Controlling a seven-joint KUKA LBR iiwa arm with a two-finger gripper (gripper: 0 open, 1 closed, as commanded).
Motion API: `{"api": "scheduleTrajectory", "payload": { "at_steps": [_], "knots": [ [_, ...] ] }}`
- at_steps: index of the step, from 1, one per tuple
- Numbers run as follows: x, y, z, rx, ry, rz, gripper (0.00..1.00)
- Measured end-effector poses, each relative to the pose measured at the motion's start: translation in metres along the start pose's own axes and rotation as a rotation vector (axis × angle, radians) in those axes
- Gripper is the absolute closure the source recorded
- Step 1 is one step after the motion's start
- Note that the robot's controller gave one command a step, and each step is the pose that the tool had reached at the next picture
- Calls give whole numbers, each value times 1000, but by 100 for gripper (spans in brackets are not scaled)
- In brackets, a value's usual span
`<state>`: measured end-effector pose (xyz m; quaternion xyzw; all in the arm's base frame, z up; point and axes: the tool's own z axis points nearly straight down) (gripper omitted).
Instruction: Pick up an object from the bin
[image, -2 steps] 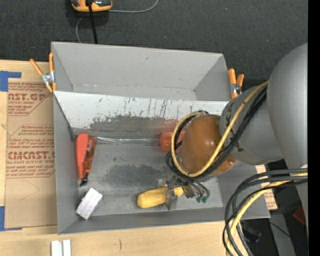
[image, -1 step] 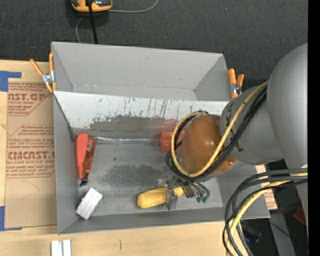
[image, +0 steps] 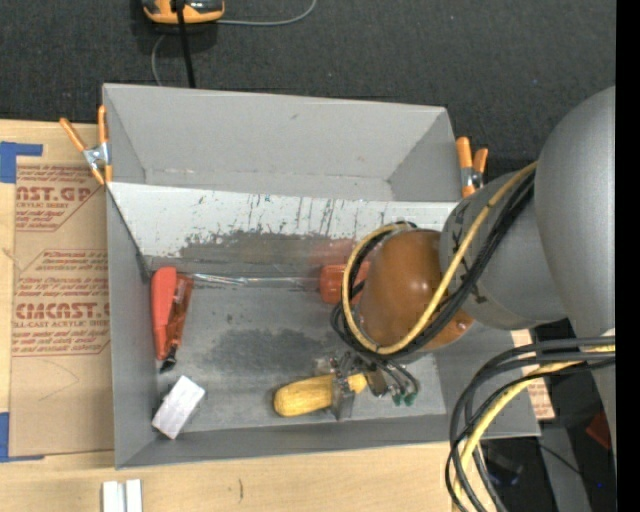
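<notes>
My gripper (image: 368, 383) hangs low over the front right part of the bin, mostly hidden under the arm's orange cover. Right beside it, to its left, lies a yellow corn-cob-shaped thing (image: 304, 398) on the bin floor near the front wall. The cob's right end reaches up to the gripper, and I cannot tell whether it is gripped. A clear tube with an orange end (image: 329, 283) lies along the back of the floor, just behind the gripper.
An orange-red hand tool (image: 165, 312) lies against the left wall. A small white block (image: 178, 407) sits in the front left corner. The arm and its cables cover the bin's right side.
</notes>
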<state>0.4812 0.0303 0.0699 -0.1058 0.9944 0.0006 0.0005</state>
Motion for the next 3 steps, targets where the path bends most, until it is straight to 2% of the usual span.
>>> {"api": "scheduleTrajectory", "payload": {
  "at_steps": [1, 2, 3],
  "knots": [
    [1, 0, -5, -1, 6, 0, 100],
    [3, 1, -28, -2, 11, 0, 100],
    [0, 1, -114, 0, 1, -1, 100]
  ]
}}
